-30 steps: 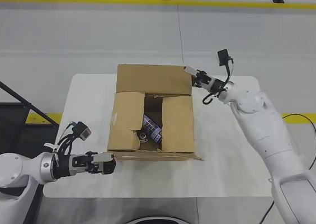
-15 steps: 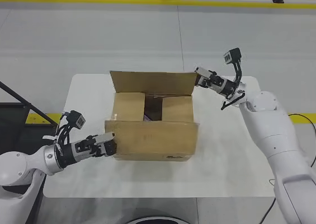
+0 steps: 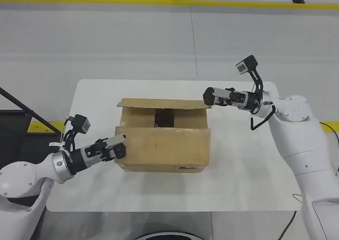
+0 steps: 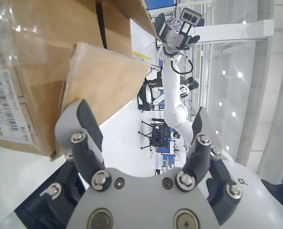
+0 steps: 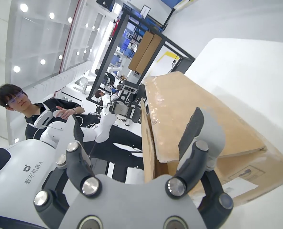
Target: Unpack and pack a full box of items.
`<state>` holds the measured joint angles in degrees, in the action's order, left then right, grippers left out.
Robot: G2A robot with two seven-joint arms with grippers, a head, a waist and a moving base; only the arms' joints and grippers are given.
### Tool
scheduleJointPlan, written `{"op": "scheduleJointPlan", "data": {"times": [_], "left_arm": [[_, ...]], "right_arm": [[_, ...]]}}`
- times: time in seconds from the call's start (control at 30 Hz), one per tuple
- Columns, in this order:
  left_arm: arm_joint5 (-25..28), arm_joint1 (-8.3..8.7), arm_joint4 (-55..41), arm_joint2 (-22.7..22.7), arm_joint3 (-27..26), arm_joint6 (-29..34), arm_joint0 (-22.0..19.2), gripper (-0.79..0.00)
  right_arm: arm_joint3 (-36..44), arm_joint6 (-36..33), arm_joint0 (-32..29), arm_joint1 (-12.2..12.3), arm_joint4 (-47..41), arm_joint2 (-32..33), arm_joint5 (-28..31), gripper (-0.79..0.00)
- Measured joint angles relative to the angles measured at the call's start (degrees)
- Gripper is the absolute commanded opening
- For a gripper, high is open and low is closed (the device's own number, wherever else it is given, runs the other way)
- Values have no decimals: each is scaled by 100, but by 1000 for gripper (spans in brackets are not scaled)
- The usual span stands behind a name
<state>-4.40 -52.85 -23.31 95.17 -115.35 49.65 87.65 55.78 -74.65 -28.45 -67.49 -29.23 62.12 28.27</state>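
Cardboard box (image 3: 163,150), brown, one unit, standing on white table (image 3: 241,174) between the two claws. Left claw (image 3: 119,147): jaws spread wide, gripping nothing. One finger (image 4: 89,122) lies against the corner of the near flap (image 4: 103,79), which rises directly ahead of it; the other finger stands free in open air. Right claw (image 3: 207,96): jaws likewise wide, clamped on nothing. The far flap (image 3: 163,103) meets it at a corner, its outer face resting along one finger (image 5: 194,132), with a cardboard edge standing between the two fingers. Change recorded: a second ago both long flaps were splayed outward, the far one lying back flat beside the right claw and the near one folded down in front of the left claw, and a dark item with a blue label showed in the opening. Half a second ago both flaps stood upright. Now each has swung inward ahead of its claw, leaving a dark gap (image 3: 166,117) between the short side flaps; the contents can no longer be made out. Assessment: the packing half appears to be at its closing stage, with the items presumably back inside. Outstanding, by judgement: press both long flaps flat until their edges meet. Since neither claw grips, a flap could spring back if a claw draws off early.
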Motion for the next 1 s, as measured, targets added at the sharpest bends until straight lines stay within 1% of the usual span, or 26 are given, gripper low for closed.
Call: {"op": "scheduleJointPlan", "data": {"times": [0.13,0.2,0.43,0.73,0.87,1.0], "left_arm": [[4,-13,273,-158,-6,-274,-63,0],[7,-18,357,-213,2,-349,-84,0],[27,-36,621,-385,60,-587,-164,0],[141,-62,685,-507,124,-747,-248,0],[294,-79,543,-400,138,-939,-264,0],[427,-96,218,-66,167,-1258,-185,0]], "right_arm": [[371,10,-118,41,257,-27,-425,0],[530,48,-204,59,282,-4,-532,0],[992,-47,-408,109,419,-54,-1200,0],[1315,-71,-732,140,441,-132,-1503,0],[1246,20,-818,133,429,-184,-1552,0],[1084,75,-835,103,350,-262,-1475,0]]}}
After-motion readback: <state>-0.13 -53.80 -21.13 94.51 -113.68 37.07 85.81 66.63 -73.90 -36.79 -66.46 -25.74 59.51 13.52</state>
